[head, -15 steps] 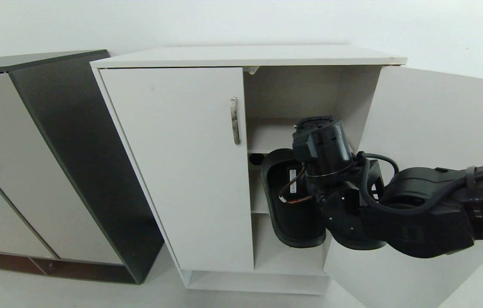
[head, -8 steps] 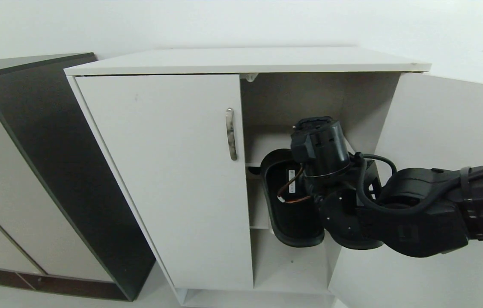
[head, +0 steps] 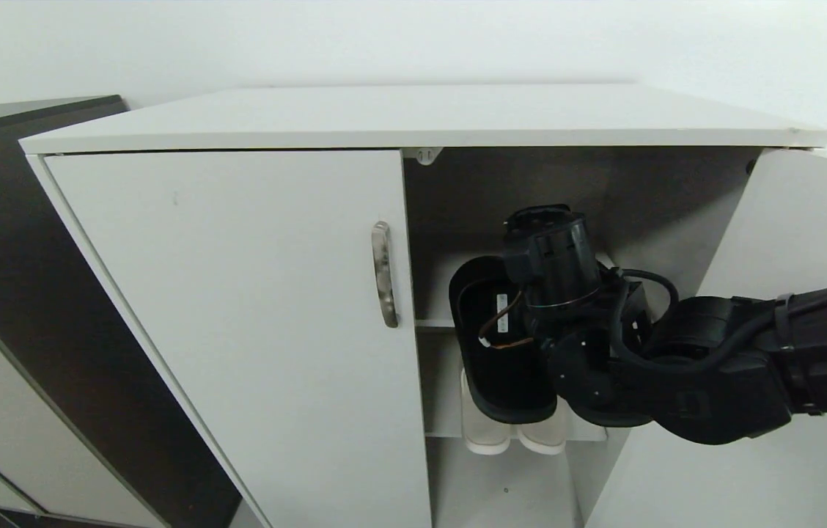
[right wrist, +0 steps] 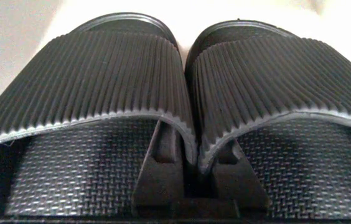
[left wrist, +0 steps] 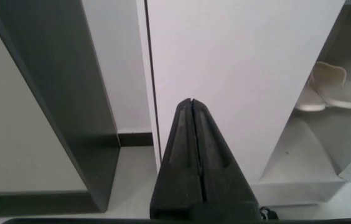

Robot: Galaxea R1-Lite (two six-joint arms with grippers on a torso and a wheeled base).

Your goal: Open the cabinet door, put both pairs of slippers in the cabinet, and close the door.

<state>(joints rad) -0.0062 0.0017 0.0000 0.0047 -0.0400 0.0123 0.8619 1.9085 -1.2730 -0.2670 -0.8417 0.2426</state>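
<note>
My right gripper (right wrist: 194, 167) is shut on a pair of black slippers (head: 501, 352), pinching the inner edges of their two ribbed straps (right wrist: 119, 81) together. The pair hangs with soles side by side in the open right half of the white cabinet (head: 399, 117), in front of the upper shelf's edge (head: 434, 323). A pair of white slippers (head: 509, 436) lies on the shelf below, its heels over the shelf's front edge; the left wrist view shows these white slippers (left wrist: 328, 90) too. The cabinet's right door (head: 795, 308) stands wide open. My left gripper (left wrist: 191, 106) is shut and holds nothing, low in front of the closed left door (left wrist: 225, 74).
The closed left door (head: 237, 315) has a metal handle (head: 383, 273) at its inner edge. A dark-sided cabinet (head: 25, 279) stands close to the left of the white one. The right arm (head: 751, 367) crosses in front of the open door.
The head camera has moved closer to the cabinet, so it looks bigger. The white slippers on the lower shelf have come into sight. The right gripper keeps its hold on the black pair.
</note>
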